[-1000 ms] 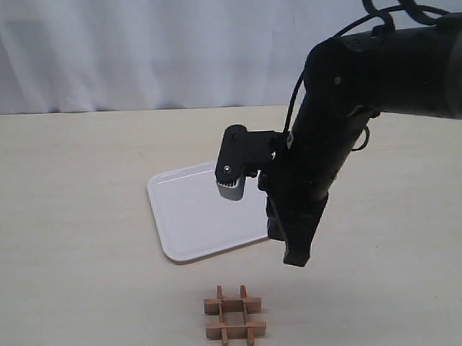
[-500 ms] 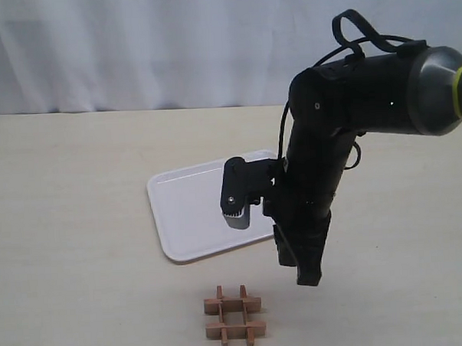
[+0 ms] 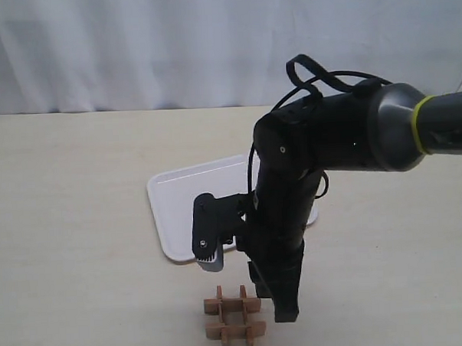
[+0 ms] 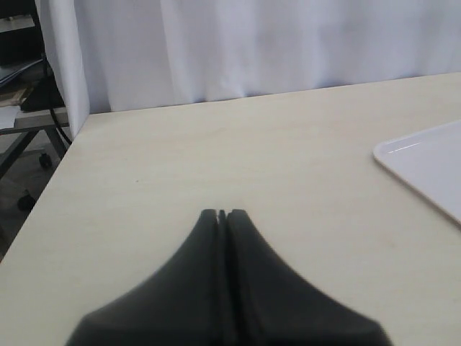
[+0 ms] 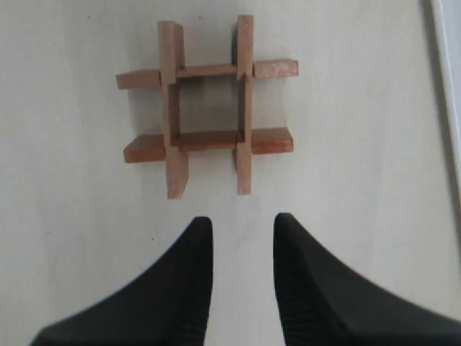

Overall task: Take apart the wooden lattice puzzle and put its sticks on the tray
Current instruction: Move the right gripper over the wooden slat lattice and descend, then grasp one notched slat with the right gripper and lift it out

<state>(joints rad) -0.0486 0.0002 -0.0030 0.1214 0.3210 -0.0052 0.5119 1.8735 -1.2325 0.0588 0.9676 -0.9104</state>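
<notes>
The wooden lattice puzzle [image 3: 235, 318] lies whole on the table near the front edge, its four sticks still interlocked in a "#". In the right wrist view the puzzle [image 5: 207, 140] sits just ahead of my right gripper [image 5: 243, 223], which is open with nothing between its fingers. From the exterior view the right gripper [image 3: 284, 312] points down, its tip just right of the puzzle and close to the table. The white tray [image 3: 183, 209] lies empty behind the puzzle, partly hidden by the right arm. My left gripper [image 4: 222, 213] is shut on nothing, over bare table.
The right arm's wrist camera [image 3: 208, 244] hangs over the tray's front edge. A corner of the tray [image 4: 432, 162] shows in the left wrist view. A white curtain hangs behind the table, and the table's left edge [image 4: 54, 169] drops to the floor.
The right arm has swung down and to the left, from above the tray's front right corner to just beside the puzzle. The puzzle and tray have not moved.
</notes>
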